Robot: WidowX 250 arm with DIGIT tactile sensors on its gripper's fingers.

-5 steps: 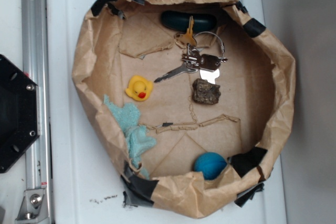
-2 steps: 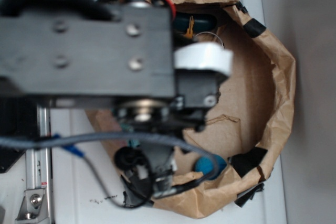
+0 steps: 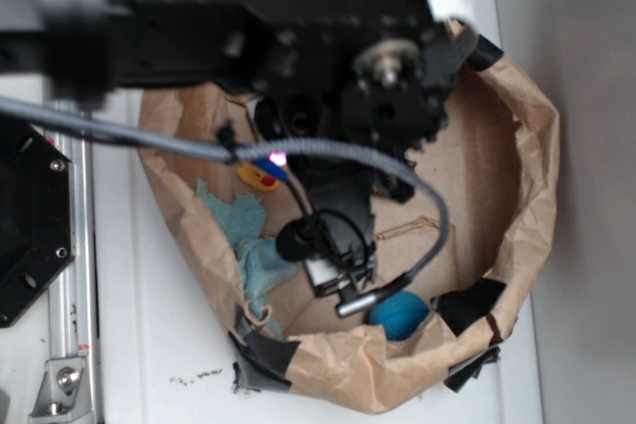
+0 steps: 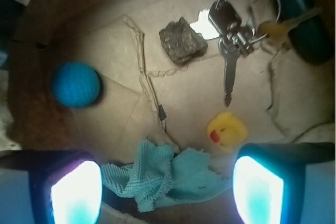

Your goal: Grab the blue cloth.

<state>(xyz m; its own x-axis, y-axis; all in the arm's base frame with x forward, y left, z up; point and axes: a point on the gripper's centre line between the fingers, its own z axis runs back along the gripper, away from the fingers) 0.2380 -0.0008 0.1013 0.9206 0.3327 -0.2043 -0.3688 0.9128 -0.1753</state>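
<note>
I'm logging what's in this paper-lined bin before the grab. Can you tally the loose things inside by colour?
Blue: 2, the blue cloth and the ball
Yellow: 1, the rubber duck
Grey-brown: 1, the rock
Metallic: 1, the bunch of keys
Dark teal: 1, the oblong thing at the bin wall
Total: 6

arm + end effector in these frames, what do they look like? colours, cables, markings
Exterior view: the arm is matte black blocks with silver screws and a metal shaft end, a grey cable looping beside it, and a small pink-lit spot on the wrist. Wrist view: the end effector has two black fingers whose pads glare white-cyan. No readable markings.
</note>
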